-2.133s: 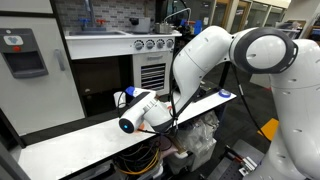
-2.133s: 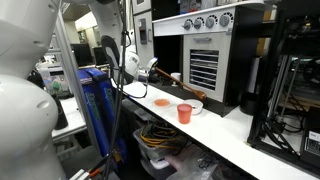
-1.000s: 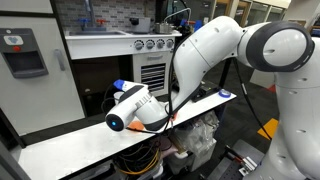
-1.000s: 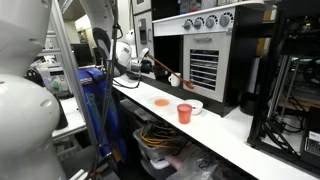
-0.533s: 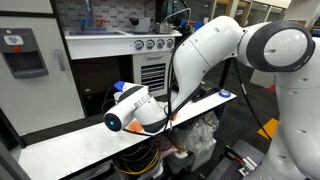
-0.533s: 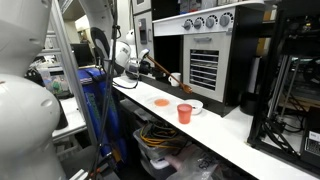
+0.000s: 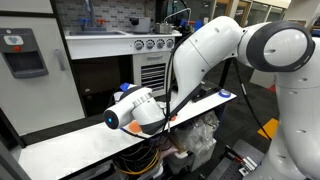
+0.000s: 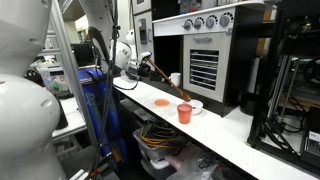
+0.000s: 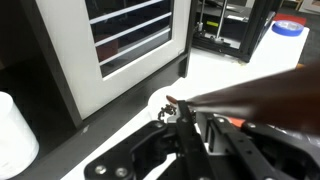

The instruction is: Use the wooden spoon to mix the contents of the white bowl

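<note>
Gripping the wooden spoon (image 8: 166, 83) by its handle, the end effector (image 8: 135, 66) has its fingers clamped tight on the wood. In an exterior view the spoon slants from the end effector down toward 4 o'clock, and its small head reaches the white bowl (image 8: 194, 105), which sits on the long white desk (image 8: 240, 135). Whether the head touches the contents cannot be told, as the inside of the bowl is too small to read there.

An orange cup (image 8: 184, 113) stands just beside the bowl at its 7 o'clock. A flat orange dish (image 8: 161, 102) lies near the bowl at its 9 o'clock. A white cup (image 8: 176, 79) stands farther back, at about 11 o'clock from the bowl.

In the wrist view the end effector (image 9: 200, 128) comes in from the bottom edge. The spoon (image 9: 255, 95) is a blurred brown band running from 3 o'clock toward the middle, its tip over the white bowl (image 9: 157, 105). The white cup (image 9: 12, 135) shows at 8 o'clock, and a roll of blue tape (image 9: 291, 32) at 2 o'clock.

In the other exterior view the white arm (image 7: 215, 50) bends low over the desk (image 7: 80, 150) and hides the spoon and bowl; the roll of blue tape (image 7: 225, 95) sits at the desk's 3 o'clock end.
</note>
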